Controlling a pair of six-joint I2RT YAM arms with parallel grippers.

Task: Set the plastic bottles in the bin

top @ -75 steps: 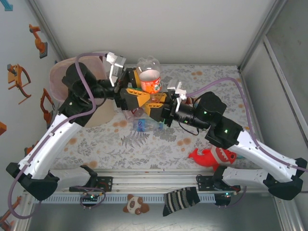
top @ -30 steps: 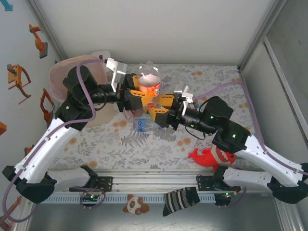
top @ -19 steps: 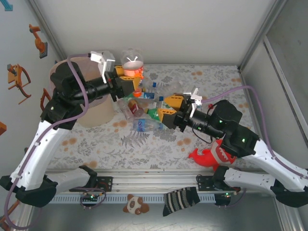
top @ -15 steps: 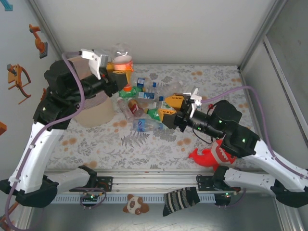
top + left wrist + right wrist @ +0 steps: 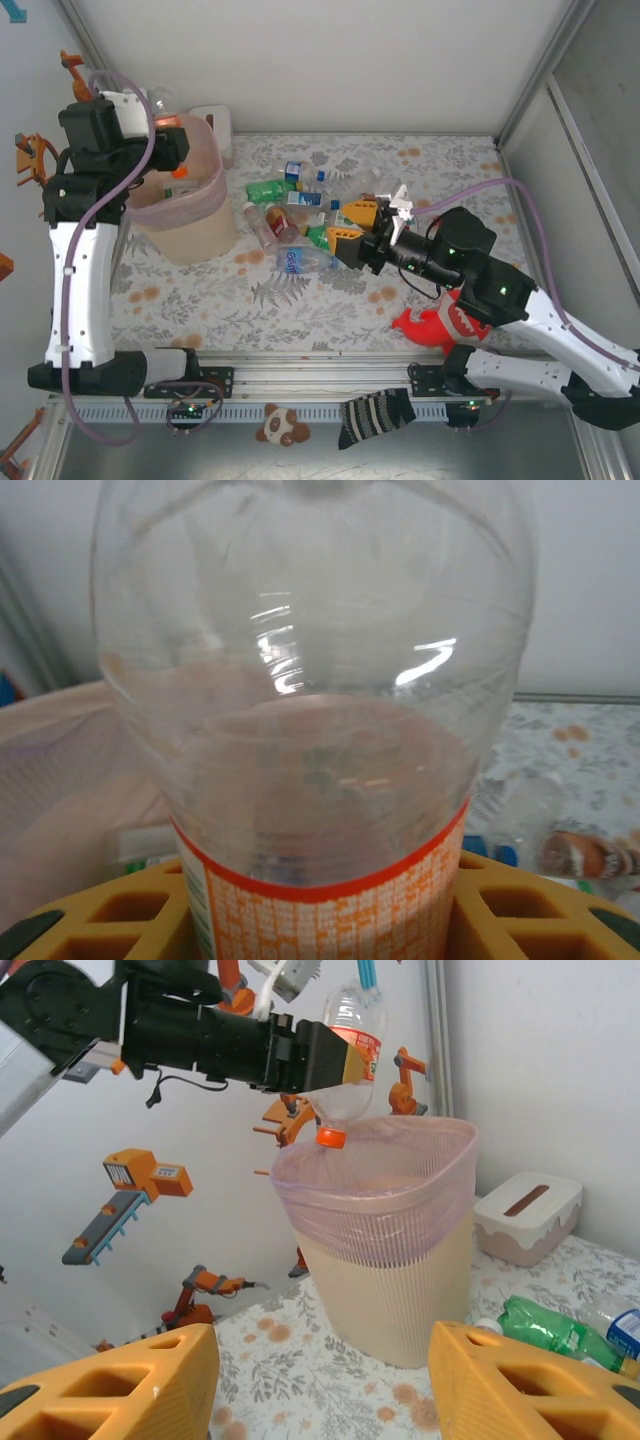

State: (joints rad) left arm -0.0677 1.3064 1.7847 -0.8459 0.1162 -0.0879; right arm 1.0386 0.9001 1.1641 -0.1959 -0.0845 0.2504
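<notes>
On the left, the left gripper (image 5: 340, 1060) is closed around a bottle (image 5: 352, 1032) and holds it over the bin (image 5: 190, 212). The bottle is clear, with an orange label, a red band and an orange cap. It hangs upside down, and its cap is just above the pink rim. Behind the bin sits a small white box (image 5: 212, 124). In the middle of the table (image 5: 450, 170), which has a flowery cloth, more bottles (image 5: 300, 205) lie in a heap, one of them green (image 5: 265, 188). The right gripper (image 5: 350, 226) hovers at that heap with its yellow fingers apart and nothing between them. Further right lies a red toy (image 5: 440, 325). The wall (image 5: 60, 1130) is white with orange robot stickers.
</notes>
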